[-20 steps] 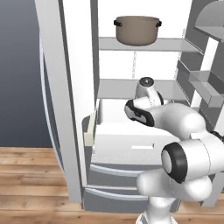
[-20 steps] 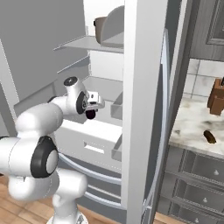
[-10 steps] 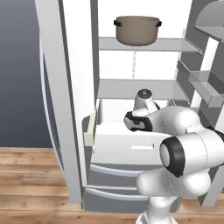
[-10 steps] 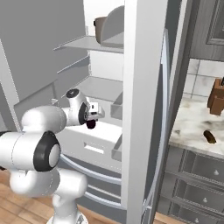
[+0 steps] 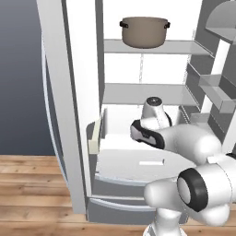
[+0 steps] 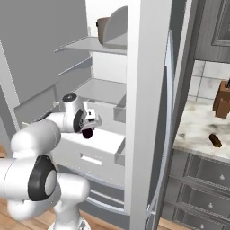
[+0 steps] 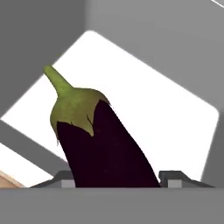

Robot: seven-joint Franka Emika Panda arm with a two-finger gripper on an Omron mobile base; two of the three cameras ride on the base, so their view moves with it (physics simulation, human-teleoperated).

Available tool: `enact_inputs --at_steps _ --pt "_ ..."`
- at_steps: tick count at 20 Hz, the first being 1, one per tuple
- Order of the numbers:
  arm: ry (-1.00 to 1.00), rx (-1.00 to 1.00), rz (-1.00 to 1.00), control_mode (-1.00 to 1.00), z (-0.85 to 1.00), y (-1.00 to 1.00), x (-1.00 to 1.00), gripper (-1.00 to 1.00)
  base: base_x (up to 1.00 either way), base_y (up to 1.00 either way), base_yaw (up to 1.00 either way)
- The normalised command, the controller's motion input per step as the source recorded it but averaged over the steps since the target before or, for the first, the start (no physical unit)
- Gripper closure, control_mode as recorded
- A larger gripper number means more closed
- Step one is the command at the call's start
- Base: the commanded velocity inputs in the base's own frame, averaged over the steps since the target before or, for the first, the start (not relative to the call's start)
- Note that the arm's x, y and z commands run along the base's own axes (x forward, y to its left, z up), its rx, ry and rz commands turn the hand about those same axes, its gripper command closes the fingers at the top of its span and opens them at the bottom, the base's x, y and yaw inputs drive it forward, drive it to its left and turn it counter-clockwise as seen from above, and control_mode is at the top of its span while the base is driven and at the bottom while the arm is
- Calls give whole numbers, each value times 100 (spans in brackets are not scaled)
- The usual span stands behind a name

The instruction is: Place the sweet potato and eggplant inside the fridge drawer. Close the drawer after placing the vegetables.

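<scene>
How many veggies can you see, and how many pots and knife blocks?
Eggplant, held in the gripper above the open fridge drawer: 1
Sweet potato, on the counter: 1
Pot, on the top fridge shelf: 1
Knife block: 1
Total: 4

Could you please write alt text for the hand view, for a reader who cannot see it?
A dark purple eggplant with a green cap and stem is held in the gripper, pointing away from the camera. Beyond it lies the white floor of the open fridge drawer, between grey walls.
</scene>
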Motion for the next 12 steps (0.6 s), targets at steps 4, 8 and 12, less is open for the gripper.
enact_inputs --at_steps 4,8,12 --pt "8 0 4 -100 21 4 -8 100 0 0 0" --pt "3 0 0 -100 65 -5 99 100 0 0 0" --pt "17 0 0 -100 -20 0 55 100 0 0 0"
